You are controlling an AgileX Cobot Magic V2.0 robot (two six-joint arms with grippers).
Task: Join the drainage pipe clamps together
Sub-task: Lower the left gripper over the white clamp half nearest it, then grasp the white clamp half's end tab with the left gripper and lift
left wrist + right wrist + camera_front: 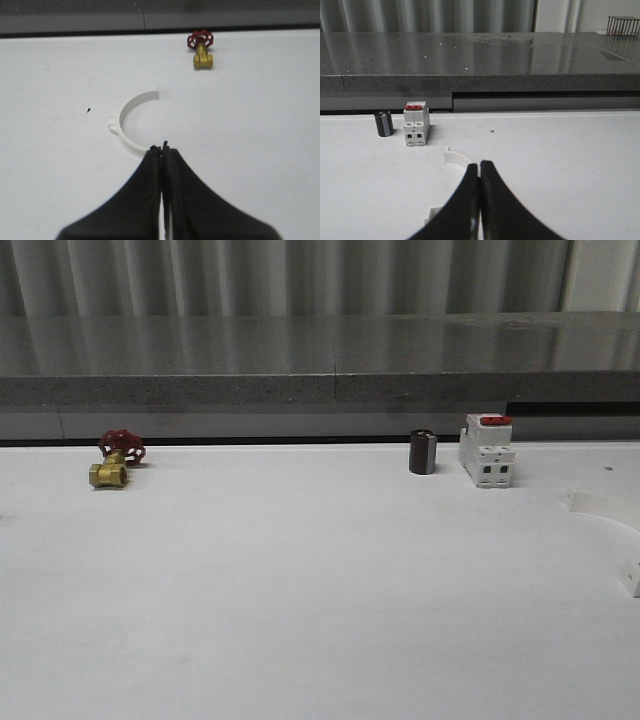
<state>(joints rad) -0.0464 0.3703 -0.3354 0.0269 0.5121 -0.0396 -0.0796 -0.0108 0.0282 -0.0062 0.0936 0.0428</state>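
Observation:
One white half-ring drainage pipe clamp (129, 125) lies flat on the white table in the left wrist view. My left gripper (162, 148) is shut, and its tips cover the clamp's near end. The other clamp (457, 157) lies in front of my right gripper (479, 164), which is shut too; black fingers (492, 200) hide most of its arc, and its lug (432, 216) peeks out beside them. In the front view this clamp (601, 507) curves along the table's right edge. I see nothing held between either pair of jaws.
A brass valve with a red handwheel (110, 462) sits at the back left of the table (320, 600). A dark cylinder (422, 452) and a white breaker with a red switch (487, 450) stand at the back right. A grey ledge (320, 360) runs behind the table.

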